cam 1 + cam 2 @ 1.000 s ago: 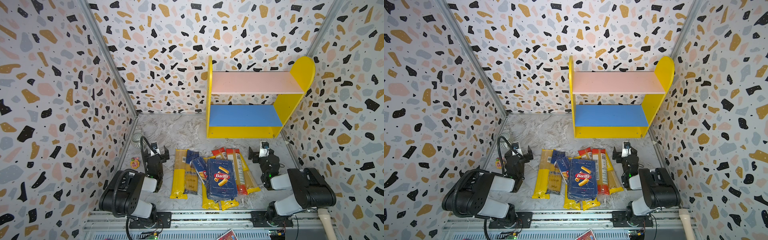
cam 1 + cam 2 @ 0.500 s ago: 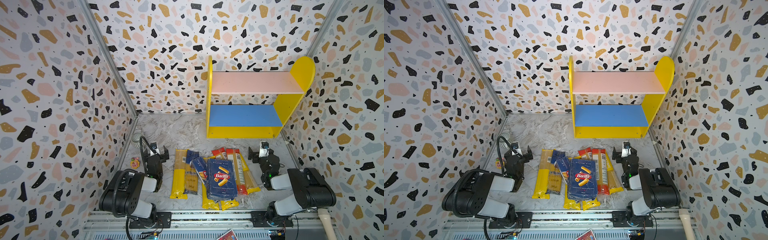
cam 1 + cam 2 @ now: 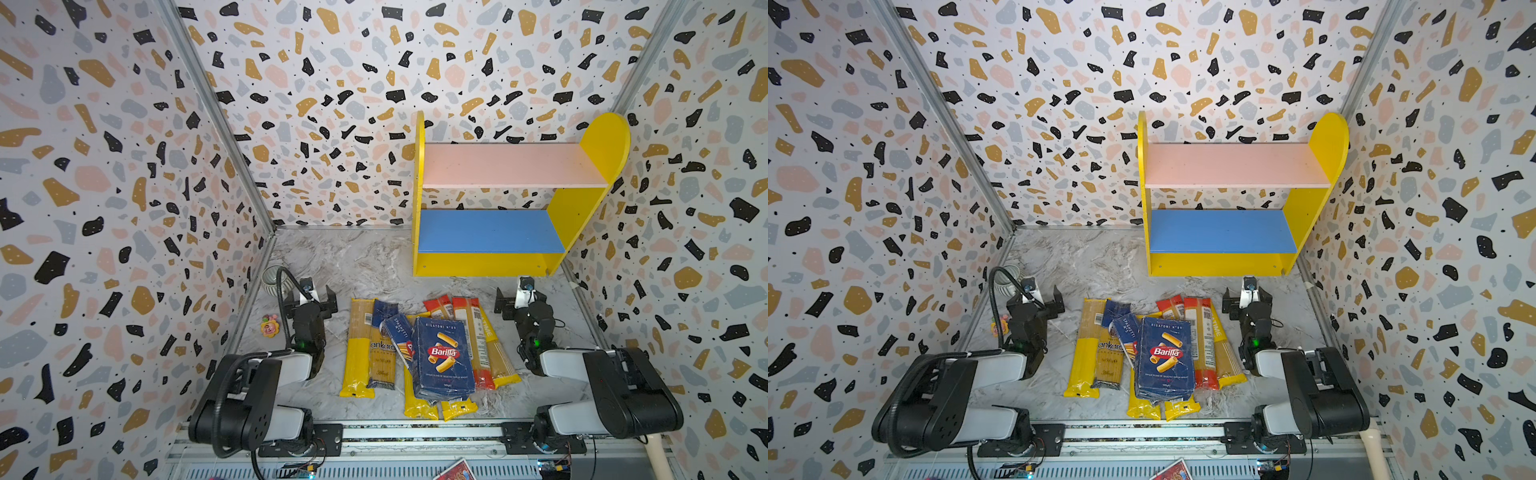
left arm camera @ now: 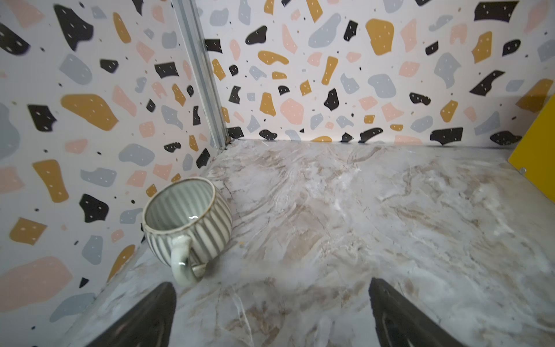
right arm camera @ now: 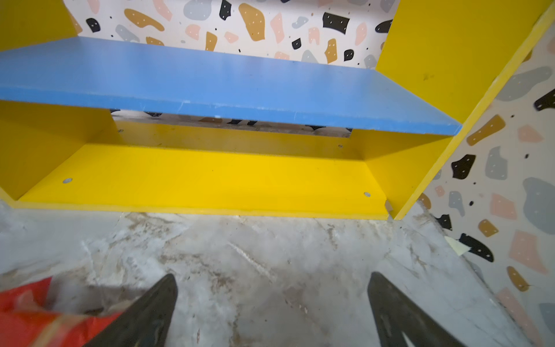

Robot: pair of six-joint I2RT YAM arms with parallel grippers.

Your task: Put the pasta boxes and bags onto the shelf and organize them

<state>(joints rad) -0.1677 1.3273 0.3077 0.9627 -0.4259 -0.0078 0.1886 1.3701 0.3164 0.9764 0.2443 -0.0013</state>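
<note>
- On the marble floor, in front of the shelf and apart from it, we find all the pasta in one pile. None of it is on the pink board or the blue board.
- Boxes, counted: two. The wide rigatoni box lies topmost. The narrow spaghetti box is partly pinned beneath its left edge.
- Bags, counted: seven.
  - Four yellow-ended bags, two of them showing only their near ends from under the rigatoni box.
  - Two red-orange bags, side by side on the right of the pile.
  - One dark blue ankara bag, second from the left.
- Other items: one striped mug against the left wall and one small toy near it.
- Obstruction: the rigatoni box covers part of the spaghetti box and several bags. The mug stands just ahead of one finger of the left gripper.
- The left gripper rests to the left of the pile, near the outermost yellow-ended bag, with jaws spread wide and holding nothing.
- The right gripper rests to the right of the pile, jaws likewise wide and empty, facing the shelf's base. The end of a red-orange bag lies just beside one finger.
</note>
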